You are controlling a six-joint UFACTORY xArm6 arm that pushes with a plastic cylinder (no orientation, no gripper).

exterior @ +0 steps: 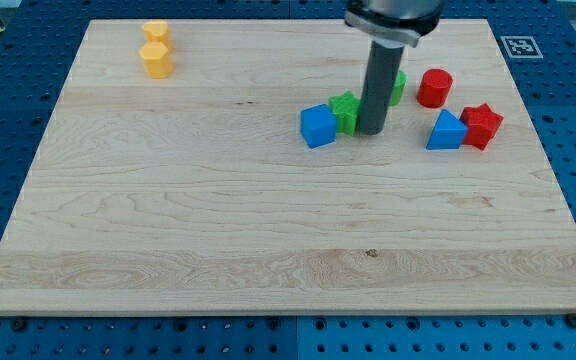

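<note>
My tip (372, 130) rests on the board just right of a green star-shaped block (345, 110), touching it or nearly so. A blue cube (318, 126) sits against that green block's left side. Behind the rod, a second green block (397, 87) is partly hidden. To the view's right stand a red cylinder (434, 88), a blue triangular block (447, 131) and a red star-shaped block (482, 125), the last two touching each other.
Two yellow blocks (155, 47) sit together near the top left of the wooden board (218, 220). A fiducial marker (521, 45) lies past the board's top right corner. Blue perforated table surrounds the board.
</note>
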